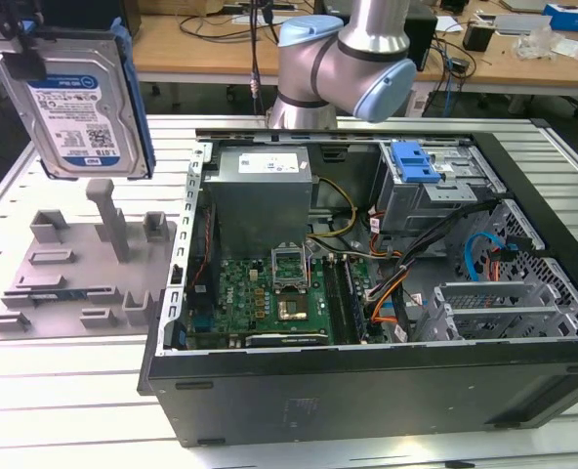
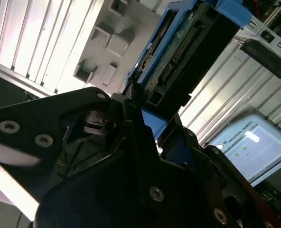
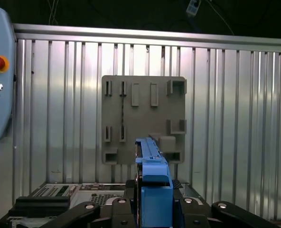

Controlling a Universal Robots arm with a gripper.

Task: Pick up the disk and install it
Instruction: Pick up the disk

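The disk hangs upright in the air, gripped at its top edge by the pincer, which is clenched on it. In the exterior view its white-and-blue label faces the camera, and the blue carrier bracket runs down the edge away from the pincer. In the first wrist view the disk sticks out edge-on from between the pincer's black fingers.

Beneath the pincer, well clear of the disk, a grey holder plate with upright pegs and slots lies flat on the ribbed metal bench. Off to one side of the pincer, beside the plate, stands the open computer case, with a grey power supply box, a green motherboard and a blue latch panel inside.
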